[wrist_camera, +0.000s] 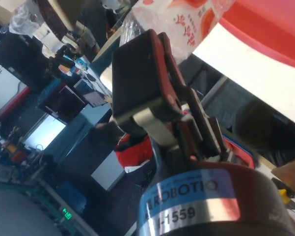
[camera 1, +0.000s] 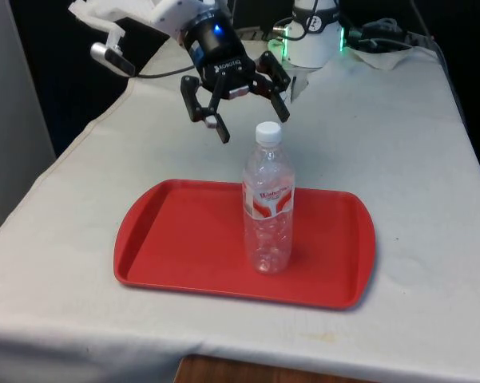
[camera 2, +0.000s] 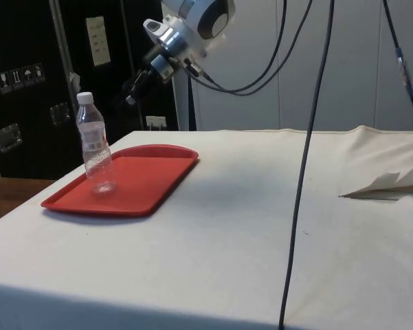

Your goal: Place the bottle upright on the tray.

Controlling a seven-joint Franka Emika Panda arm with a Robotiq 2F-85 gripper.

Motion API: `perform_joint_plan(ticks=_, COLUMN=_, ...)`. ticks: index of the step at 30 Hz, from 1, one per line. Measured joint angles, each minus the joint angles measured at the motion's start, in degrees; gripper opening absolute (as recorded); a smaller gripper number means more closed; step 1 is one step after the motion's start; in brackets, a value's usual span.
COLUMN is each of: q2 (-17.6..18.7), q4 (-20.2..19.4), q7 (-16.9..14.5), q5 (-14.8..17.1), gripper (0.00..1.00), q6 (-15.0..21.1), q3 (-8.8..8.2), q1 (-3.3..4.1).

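Here a clear bottle stands upright on a red tray on the counter; the fingers, spread wide and empty, hang just above and behind its cap

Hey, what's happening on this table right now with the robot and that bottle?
A clear plastic bottle with a white cap stands upright on the red tray, free of any grip. The robot's hand hangs open in the air just above and behind the bottle's cap, touching nothing. Judging by how things lie, the placing looks done.
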Motion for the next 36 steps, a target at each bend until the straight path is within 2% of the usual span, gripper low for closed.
perform_joint_plan(ticks=12, q2=-2.9, q4=-1.9, q7=-0.7, q5=-2.4, gripper=1.00, q6=0.0, q3=-0.06, q1=0.11)
perform_joint_plan(ticks=36, q2=-5.8, q4=-2.6, q7=-2.1, q5=-8.3, gripper=1.00, q6=0.2, q3=0.29, q1=1.38)
